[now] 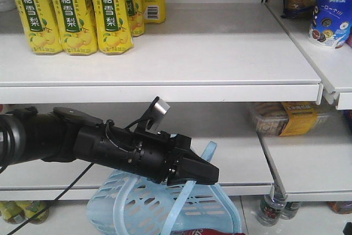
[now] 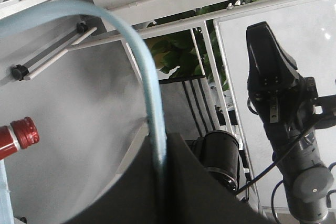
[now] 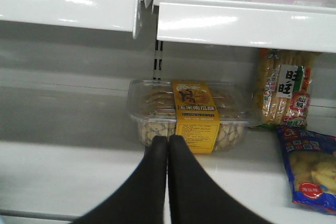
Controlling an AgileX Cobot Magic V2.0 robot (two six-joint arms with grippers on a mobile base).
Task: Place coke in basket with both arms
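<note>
The light blue basket (image 1: 137, 207) hangs low in front of the shelves. Its thin handle (image 2: 152, 103) swings up into the left gripper (image 1: 204, 174), whose claw is pinched tight on it. From the wrist, the pale strap disappears between the two dark fingers (image 2: 199, 187).

Of the coke (image 1: 206, 231), only a red sliver with white lettering shows. It sits at the very bottom, down in the basket as far as I can tell.

Beside the basket's handle, a red-capped bottle top (image 2: 18, 136) pokes in from the left wrist view's edge.

The right gripper (image 3: 168, 141) is off to the basket's right and not touching it. Its fingertips are pressed together with nothing between them, and they point at a clear snack box with a yellow label (image 3: 191, 116) on the shelf above and right of the basket.

Yellow pear drink bottles (image 1: 71, 9) stand on the shelf well above the basket.
</note>
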